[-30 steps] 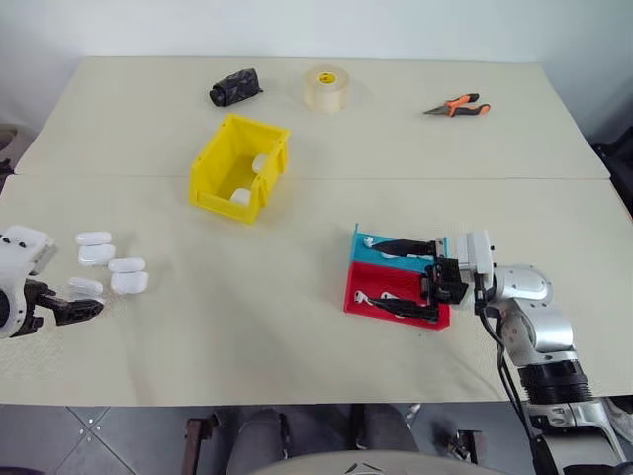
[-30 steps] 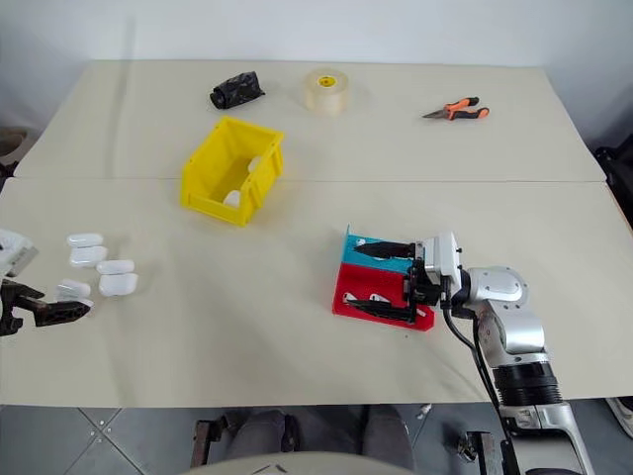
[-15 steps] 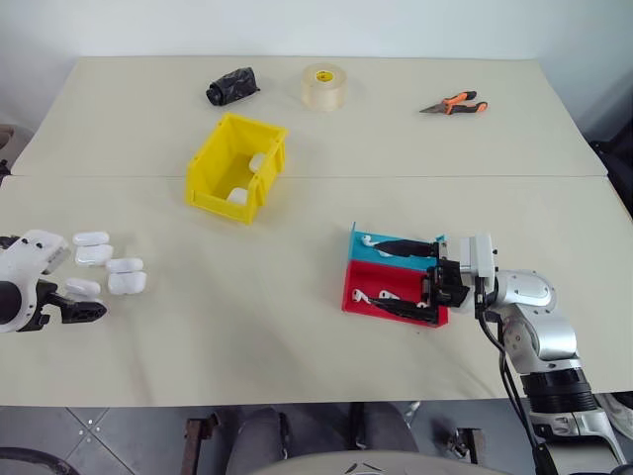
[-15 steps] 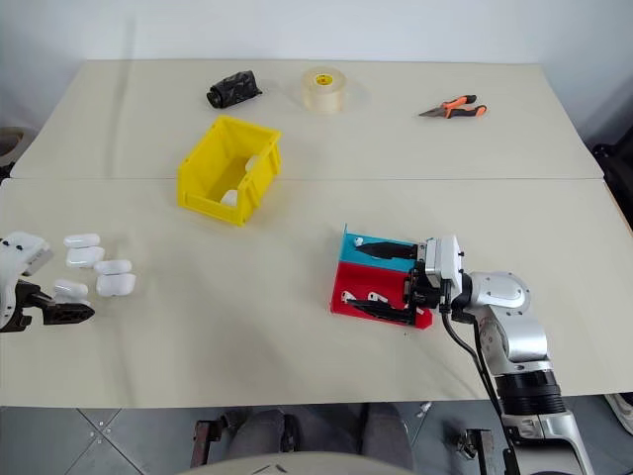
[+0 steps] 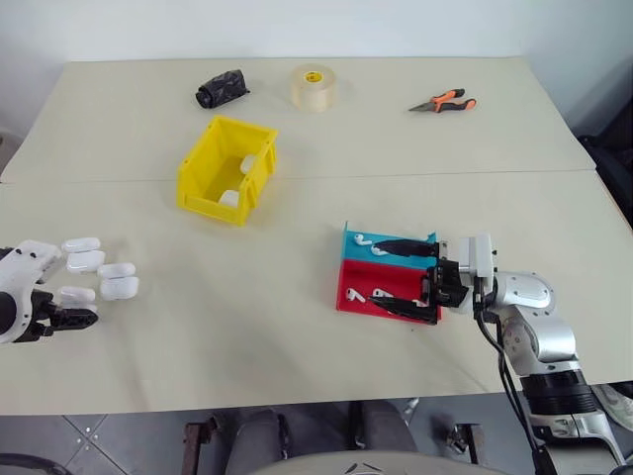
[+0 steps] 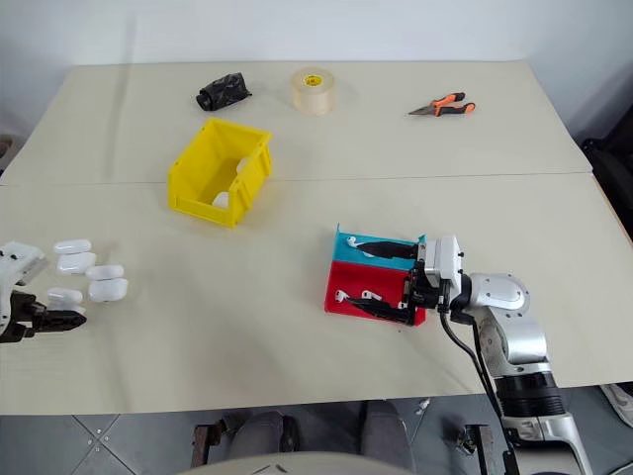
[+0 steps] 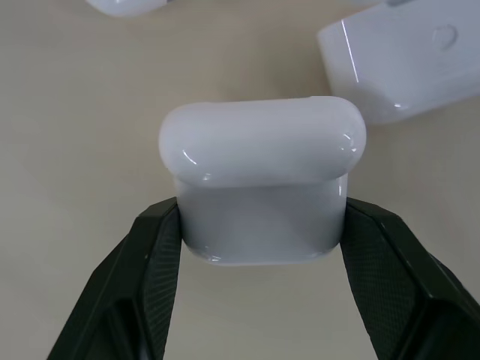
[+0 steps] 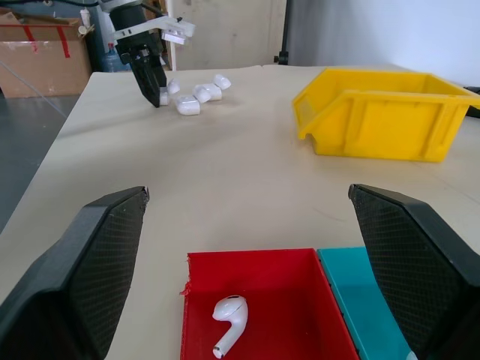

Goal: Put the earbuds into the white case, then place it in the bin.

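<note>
Gripping the white case (image 7: 262, 187) between the left gripper (image 7: 262, 232) fingers, clamped on its two sides at the table's (image 5: 297, 327) left edge, beside other cases (image 5: 104, 277). Holding the right gripper (image 5: 404, 279) spread wide over the red-and-blue tray (image 5: 361, 309) with earbuds (image 8: 229, 322).

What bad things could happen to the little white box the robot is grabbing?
The left gripper pinches the white case only by its lower body, and it looks glossy, so it might slip when lifted. Other white cases lie close beside it and could get bumped. The case's lid is open, but the earbuds in the red-and-blue tray are not in it yet.
</note>
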Available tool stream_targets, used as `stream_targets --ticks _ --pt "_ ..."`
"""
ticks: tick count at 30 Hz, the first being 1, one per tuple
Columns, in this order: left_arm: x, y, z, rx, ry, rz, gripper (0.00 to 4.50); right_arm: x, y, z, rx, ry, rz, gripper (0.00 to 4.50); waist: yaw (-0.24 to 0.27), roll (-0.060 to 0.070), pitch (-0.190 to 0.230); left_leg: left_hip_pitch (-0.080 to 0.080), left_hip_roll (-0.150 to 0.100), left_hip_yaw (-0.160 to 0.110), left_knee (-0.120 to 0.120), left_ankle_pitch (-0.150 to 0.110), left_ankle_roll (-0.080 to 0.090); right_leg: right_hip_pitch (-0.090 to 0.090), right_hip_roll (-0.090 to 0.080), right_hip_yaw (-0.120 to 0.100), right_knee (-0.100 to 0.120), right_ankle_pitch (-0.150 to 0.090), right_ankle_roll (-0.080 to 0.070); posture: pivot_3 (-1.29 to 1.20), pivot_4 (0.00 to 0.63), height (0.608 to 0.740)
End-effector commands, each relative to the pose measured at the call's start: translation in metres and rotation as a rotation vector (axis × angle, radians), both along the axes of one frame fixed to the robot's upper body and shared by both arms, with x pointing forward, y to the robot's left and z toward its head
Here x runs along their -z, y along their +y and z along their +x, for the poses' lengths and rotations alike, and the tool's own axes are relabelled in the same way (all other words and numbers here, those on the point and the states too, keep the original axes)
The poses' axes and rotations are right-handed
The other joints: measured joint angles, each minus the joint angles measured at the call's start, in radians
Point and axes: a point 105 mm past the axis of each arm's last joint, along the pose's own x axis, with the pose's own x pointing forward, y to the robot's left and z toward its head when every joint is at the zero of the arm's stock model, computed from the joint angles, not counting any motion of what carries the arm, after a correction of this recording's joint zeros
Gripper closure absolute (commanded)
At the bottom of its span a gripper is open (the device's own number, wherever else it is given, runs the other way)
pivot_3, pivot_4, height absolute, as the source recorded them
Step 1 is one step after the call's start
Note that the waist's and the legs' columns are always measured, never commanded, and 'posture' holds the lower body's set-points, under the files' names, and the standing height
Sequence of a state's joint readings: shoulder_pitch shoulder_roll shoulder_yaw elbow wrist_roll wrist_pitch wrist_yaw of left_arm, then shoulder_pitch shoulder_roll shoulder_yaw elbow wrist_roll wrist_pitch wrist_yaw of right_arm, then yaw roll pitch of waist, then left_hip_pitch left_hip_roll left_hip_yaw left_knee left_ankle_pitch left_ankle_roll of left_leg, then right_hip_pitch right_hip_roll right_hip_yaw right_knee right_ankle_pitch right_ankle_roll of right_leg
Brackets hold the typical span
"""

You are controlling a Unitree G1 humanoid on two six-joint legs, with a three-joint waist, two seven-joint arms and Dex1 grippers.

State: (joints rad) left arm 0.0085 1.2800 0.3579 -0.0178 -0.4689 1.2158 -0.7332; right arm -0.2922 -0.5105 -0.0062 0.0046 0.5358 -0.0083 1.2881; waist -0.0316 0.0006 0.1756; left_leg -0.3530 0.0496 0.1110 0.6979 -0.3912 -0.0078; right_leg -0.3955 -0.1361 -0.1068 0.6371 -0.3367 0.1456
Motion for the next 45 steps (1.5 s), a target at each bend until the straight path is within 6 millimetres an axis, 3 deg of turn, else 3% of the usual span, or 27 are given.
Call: stream_targets --ticks 1,5,8,10,19,24,31,36,38,40,45 --pt "-0.018 -0.008 -0.010 0.092 -0.134 -0.065 1.72 -0.005 -0.005 0.001 0.010 -0.034 0.009 0.00 0.000 -0.001 0.000 0.000 0.000 0.000 0.000 0.000 0.000 0.000 0.000 0.000 0.000 0.000 0.000 0.00 0.150 0.740" --pt "-0.029 -0.025 -0.033 0.293 -0.312 -0.107 1.72 -0.002 -0.009 0.006 0.018 -0.026 0.002 0.00 -0.004 -0.002 0.001 0.000 0.001 0.003 0.000 0.000 0.000 -0.002 0.000 0.000 0.000 0.000 0.000 0.00 0.150 0.740" --pt "-0.066 -0.075 -0.034 0.618 -0.700 -0.177 1.72 0.000 -0.013 0.010 0.030 -0.016 -0.015 0.00 0.012 -0.002 0.001 -0.001 0.002 0.003 0.001 0.000 0.000 -0.001 0.000 0.000 -0.001 0.000 0.000 0.00 0.150 0.740" --pt "-0.070 -0.097 -0.029 0.703 -0.791 -0.200 1.72 0.001 -0.017 0.013 0.042 -0.015 -0.028 0.00 0.026 -0.004 0.000 -0.001 0.001 0.002 0.004 0.000 0.000 0.000 -0.002 0.000 -0.001 0.000 0.000 0.00 0.150 0.740" --pt "-0.047 -0.219 -0.003 1.093 -0.994 -0.517 1.72 -0.008 -0.055 0.005 0.185 -0.043 -0.087 0.00 0.035 -0.004 -0.001 -0.001 -0.002 -0.002 0.005 -0.001 0.001 0.002 -0.004 -0.001 0.002 0.001 -0.001 0.00 0.150 0.740" --pt "-0.034 -0.264 0.006 1.253 -1.051 -0.683 1.72 -0.014 -0.091 -0.014 0.326 -0.060 -0.158 0.00 0.033 -0.004 -0.002 -0.001 -0.002 -0.002 0.006 -0.001 0.001 0.002 -0.004 -0.002 0.002 0.001 -0.001 0.00 0.150 0.740" --pt "-0.024 -0.309 0.023 1.415 -1.187 -0.720 1.72 -0.014 -0.141 -0.066 0.543 -0.010 -0.278 0.00 0.059 -0.005 -0.003 -0.001 -0.002 -0.001 0.007 -0.001 0.002 0.004 -0.004 -0.002 0.000 0.001 -0.001 0.00 0.150 0.740" --pt "-0.017 -0.321 0.027 1.450 -1.201 -0.742 1.72 -0.012 -0.152 -0.087 0.631 0.038 -0.328 0.00 0.054 -0.006 -0.003 0.000 -0.002 -0.001 0.007 -0.001 0.002 0.005 -0.003 -0.002 -0.002 0.001 0.000 0.00 0.150 0.740" --pt "-0.013 -0.325 0.023 1.492 -1.192 -0.751 1.72 -0.010 -0.151 -0.091 0.644 0.070 -0.350 0.00 0.054 -0.006 -0.003 0.000 -0.001 -0.001 0.006 -0.001 0.002 0.004 -0.002 -0.002 -0.002 0.001 0.000 0.00 0.150 0.740" --pt "-0.005 -0.330 0.019 1.569 -1.170 -0.712 1.72 -0.011 -0.145 -0.082 0.683 0.147 -0.371 0.00 0.056 -0.005 -0.003 0.000 -0.001 -0.001 0.007 -0.001 0.002 0.004 -0.002 -0.002 -0.001 0.001 0.000 0.00 0.150 0.740" --pt "-0.006 -0.337 0.022 1.559 -1.158 -0.708 1.72 -0.019 -0.104 -0.065 0.542 0.235 -0.485 0.00 0.055 -0.004 -0.004 0.000 -0.001 -0.003 0.010 -0.001 0.003 0.005 -0.002 -0.001 -0.001 0.002 0.000 0.00 0.150 0.740"
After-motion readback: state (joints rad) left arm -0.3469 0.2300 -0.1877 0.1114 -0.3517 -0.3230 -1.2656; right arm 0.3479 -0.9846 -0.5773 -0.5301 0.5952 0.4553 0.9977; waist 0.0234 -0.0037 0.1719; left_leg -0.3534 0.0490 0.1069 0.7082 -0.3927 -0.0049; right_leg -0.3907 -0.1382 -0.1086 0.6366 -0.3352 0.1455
